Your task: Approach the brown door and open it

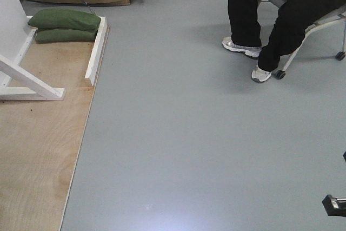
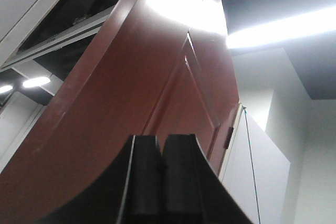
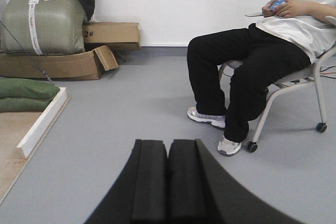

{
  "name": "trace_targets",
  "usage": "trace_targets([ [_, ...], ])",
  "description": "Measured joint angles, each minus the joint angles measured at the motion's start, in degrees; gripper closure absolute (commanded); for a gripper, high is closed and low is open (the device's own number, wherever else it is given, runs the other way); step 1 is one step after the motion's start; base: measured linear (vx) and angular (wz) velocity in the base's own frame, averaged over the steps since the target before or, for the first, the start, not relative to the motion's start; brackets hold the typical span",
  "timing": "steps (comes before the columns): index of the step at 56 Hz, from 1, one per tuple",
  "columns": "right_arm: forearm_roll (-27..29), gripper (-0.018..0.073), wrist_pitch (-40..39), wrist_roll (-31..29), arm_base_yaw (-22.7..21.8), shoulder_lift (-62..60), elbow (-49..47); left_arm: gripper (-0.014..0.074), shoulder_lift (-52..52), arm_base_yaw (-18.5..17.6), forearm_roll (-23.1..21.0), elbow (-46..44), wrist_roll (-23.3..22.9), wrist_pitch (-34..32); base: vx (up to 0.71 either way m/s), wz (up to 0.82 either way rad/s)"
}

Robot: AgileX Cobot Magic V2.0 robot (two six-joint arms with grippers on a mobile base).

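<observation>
My left claw (image 2: 160,182) (pinched together, empty, like the right claw (image 3: 168,182)) points up the door (image 2: 136,87) mid-frame; approach looks done, pushing next.

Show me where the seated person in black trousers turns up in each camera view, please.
Front view: top right corner; only the seated person from the waist down, legs and shoes.
Left wrist view: not in it; only the brown door, seen from below.
Right wrist view: right half, the seated person with the head cut off.
Shared landmark: the green bags, at left in the front and right wrist views only.
</observation>
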Motion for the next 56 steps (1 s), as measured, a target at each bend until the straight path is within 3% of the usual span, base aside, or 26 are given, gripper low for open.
trace_targets([
  [5, 0.0, 0.0559, 0.0, 0.0, 0.0, 0.0, 0.0, 0.0603, 3.7, 2.2, -3.0, -5.3, 0.4, -0.3, 0.0, 0.0],
  [13, 0.0, 0.0559, 0.0, 0.0, 0.0, 0.0, 0.0, 0.0603, 6.4, 7.1, -11.8, -8.9, 0.5, 0.0, 0.0, 0.0],
  [19, 0.0, 0.0559, 0.0, 0.0, 0.0, 0.0, 0.0, 0.0603, 6.4, 7.8, -15.9, -8.6, 2.6, 5.8, 0.0, 0.0],
  [27, 0.0, 0.0559, 0.0, 0.0, 0.0, 0.0, 0.0, 0.0603, 5.8, 7.9, -14.4, -5.4, 8.3, 19.8, 0.0, 0.0],
  [33, 0.0, 0.0559, 0.0, 0.0, 0.0, 0.0, 0.0, 0.0603, 5.9, 7.9, -13.3, -2.9, 9.5, 25.9, 0.0, 0.0],
  [56, 0.0, 0.0559, 0.0, 0.0, 0.0, 0.0, 0.0, 0.0603, 8.3, 7.9, -12.6, -1.8, 9.8, 29.6, 0.0, 0.0],
])
